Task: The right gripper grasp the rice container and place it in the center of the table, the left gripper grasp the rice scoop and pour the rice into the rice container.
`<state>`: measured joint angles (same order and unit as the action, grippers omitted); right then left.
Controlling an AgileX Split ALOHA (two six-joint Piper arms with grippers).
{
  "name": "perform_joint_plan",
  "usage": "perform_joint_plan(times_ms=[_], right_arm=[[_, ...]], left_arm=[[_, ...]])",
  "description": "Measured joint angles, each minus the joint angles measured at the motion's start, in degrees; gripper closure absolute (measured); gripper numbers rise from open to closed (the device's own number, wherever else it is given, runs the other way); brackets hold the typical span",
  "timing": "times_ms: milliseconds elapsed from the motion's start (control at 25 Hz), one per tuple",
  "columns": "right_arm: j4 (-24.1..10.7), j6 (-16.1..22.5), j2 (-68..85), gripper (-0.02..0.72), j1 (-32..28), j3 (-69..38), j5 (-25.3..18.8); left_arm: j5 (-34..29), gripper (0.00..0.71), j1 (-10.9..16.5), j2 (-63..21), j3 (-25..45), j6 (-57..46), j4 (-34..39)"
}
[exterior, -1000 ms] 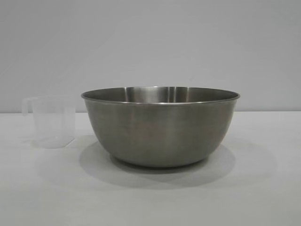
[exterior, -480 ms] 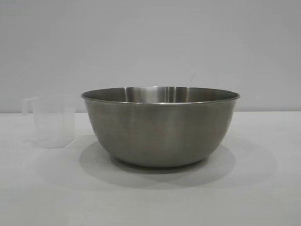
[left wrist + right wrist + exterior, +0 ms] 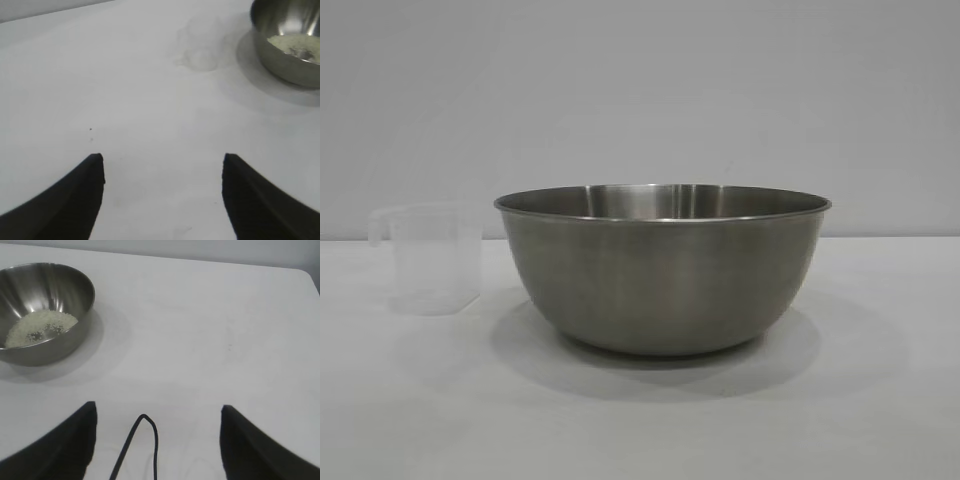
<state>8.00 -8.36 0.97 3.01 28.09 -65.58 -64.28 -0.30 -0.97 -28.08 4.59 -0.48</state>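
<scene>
With rice already heaped in the bottom of the steel mixing bowl, the pour looks to me finished, and that explains how everything sits. The bowl stands upright on the white table, about in the middle of the exterior view, where both arms could reach it. Just beside it, on the left arm's side and not touching, the clear plastic measuring cup stands upright with its handle turned away from the bowl; it seems empty, though its translucent wall makes that hard to swear to.

Both arms hang back, well apart from the two vessels. The left gripper points down over bare tabletop with its fingers spread wide and nothing between them. The right gripper is likewise wide and empty; a thin black cable loops through the gap below it. I take these as retreat poses.

Against the earlier exterior pictures, bowl and cup stand just as they did a second ago; any difference is a hair's breadth at most.
</scene>
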Motion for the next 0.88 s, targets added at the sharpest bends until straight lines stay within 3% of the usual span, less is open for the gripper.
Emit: perform_joint_plan(times_ms=[880], right_arm=[[0.00,0.00,0.00,0.258,1.73,0.00,0.00]], left_arm=[[0.00,0.273,0.87,0.00,0.00,0.00,0.00]])
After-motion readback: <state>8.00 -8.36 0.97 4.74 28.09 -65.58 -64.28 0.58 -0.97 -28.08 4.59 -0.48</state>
